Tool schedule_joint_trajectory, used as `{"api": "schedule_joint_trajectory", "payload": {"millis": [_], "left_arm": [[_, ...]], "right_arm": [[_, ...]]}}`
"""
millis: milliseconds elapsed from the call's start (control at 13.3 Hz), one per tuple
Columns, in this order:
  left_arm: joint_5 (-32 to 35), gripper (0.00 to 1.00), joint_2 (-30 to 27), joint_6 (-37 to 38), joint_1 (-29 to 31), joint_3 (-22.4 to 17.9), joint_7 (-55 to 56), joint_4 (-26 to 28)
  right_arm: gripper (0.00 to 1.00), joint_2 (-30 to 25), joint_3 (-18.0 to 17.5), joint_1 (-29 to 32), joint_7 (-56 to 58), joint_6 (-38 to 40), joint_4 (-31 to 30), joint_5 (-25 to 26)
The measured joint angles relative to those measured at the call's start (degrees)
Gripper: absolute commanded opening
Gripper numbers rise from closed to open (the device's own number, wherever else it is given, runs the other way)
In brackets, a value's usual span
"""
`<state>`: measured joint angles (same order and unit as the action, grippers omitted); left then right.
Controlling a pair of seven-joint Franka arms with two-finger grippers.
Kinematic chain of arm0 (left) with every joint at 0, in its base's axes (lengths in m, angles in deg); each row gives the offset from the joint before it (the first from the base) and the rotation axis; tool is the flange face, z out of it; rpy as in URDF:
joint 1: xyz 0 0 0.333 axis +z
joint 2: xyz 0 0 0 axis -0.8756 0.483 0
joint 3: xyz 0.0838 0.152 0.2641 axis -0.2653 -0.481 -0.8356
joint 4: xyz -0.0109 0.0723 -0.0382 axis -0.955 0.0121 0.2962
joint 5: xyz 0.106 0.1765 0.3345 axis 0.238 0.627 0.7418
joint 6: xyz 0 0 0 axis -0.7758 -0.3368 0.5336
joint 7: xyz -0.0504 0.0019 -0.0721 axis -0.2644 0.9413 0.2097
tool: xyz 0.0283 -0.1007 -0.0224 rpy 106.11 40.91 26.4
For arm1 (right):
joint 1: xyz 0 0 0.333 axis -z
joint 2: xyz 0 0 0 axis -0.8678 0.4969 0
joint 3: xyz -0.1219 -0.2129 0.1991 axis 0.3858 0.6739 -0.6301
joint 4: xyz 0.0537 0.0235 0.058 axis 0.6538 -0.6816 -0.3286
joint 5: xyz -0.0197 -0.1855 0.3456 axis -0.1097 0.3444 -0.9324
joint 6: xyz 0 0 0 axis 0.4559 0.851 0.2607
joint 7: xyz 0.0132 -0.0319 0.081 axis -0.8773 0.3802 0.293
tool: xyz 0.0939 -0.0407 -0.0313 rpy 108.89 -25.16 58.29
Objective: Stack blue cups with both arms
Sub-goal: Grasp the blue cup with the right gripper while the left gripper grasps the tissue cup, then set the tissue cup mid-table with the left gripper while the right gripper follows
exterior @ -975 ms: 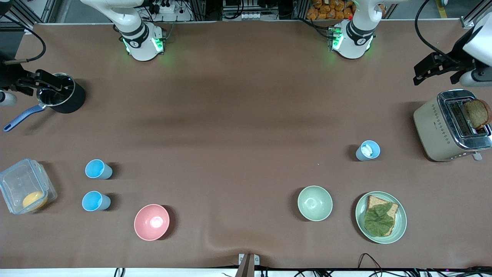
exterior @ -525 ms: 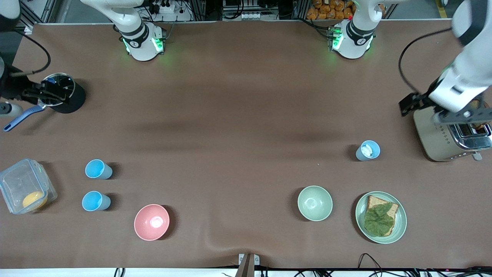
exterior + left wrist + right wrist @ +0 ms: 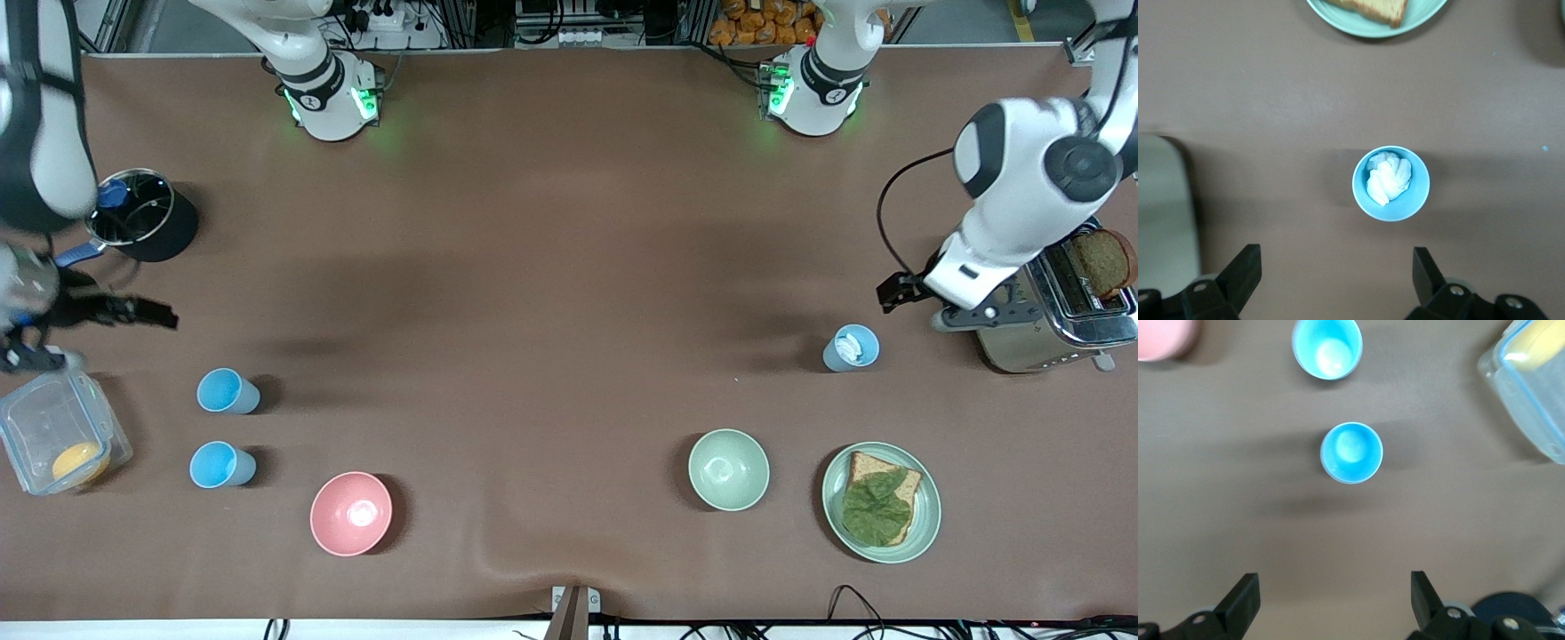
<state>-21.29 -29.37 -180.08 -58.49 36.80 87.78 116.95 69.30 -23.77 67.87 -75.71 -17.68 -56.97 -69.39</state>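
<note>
We count three blue cups on the brown table [image 3: 551,267]. Two bright blue ones stand upright and apart in the lower left of the front frame: one cup [image 3: 227,391] and, nearer to the front camera, a second cup [image 3: 220,465]. The third cup [image 3: 852,347], paler, with something white crumpled inside it, stands alone in the right half of the frame, beside the toaster [image 3: 1049,302]. None of the three is stacked.

There are two bowls: one pink bowl [image 3: 350,513] in the lower left, near the two bright cups, and one pale green bowl [image 3: 728,468] in the lower right. Next to the green bowl sits one green plate [image 3: 920,529] carrying a slice of bread with a leaf on it. One more slice of bread [image 3: 1102,260] sticks out of the toaster. At the left edge we see one black pot [image 3: 164,233] with a blue handle and one clear box [image 3: 53,427] holding something yellow.

The left claw [image 3: 1335,280] hangs over the table between the toaster and the paler cup; in the left wrist view its two fingers stand wide apart with nothing between them, the cup lying ahead of the gap. The right claw [image 3: 1335,600] hangs over the table at the left edge of the front frame, between the pot and the clear box; its fingers are likewise spread and empty, with the two bright cups in line ahead of it.
</note>
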Motion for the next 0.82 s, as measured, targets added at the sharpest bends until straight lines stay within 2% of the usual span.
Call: {"api": "schedule_joint_trajectory", "payload": {"millis": [225,450,525,600,825], "left_arm": [[0.0,1.0,4.7,-4.5,0.0,0.0,0.0,0.0],[0.0,1.0,9.2,-9.3,0.0,0.0,0.0,-0.2],[0.0,0.95,10.5,-10.4,0.1,0.0,0.0,-0.2],[0.0,0.86,11.5,-11.4,0.1,0.0,0.0,-0.3],[0.0,0.49,13.9,-13.1,0.1,0.0,0.0,-0.5]], "right_arm": [[1.0,7.8,0.1,0.6,-0.4,-5.3,1.1,0.1],[1.0,11.5,0.3,2.5,-0.5,-8.5,1.7,0.1],[1.0,12.0,0.3,3.0,-0.5,-9.4,1.8,0.0],[1.0,12.5,0.3,3.4,-0.6,-10.4,1.9,0.0],[1.0,14.9,0.2,3.6,-0.8,-12.7,1.9,-0.1]]}}
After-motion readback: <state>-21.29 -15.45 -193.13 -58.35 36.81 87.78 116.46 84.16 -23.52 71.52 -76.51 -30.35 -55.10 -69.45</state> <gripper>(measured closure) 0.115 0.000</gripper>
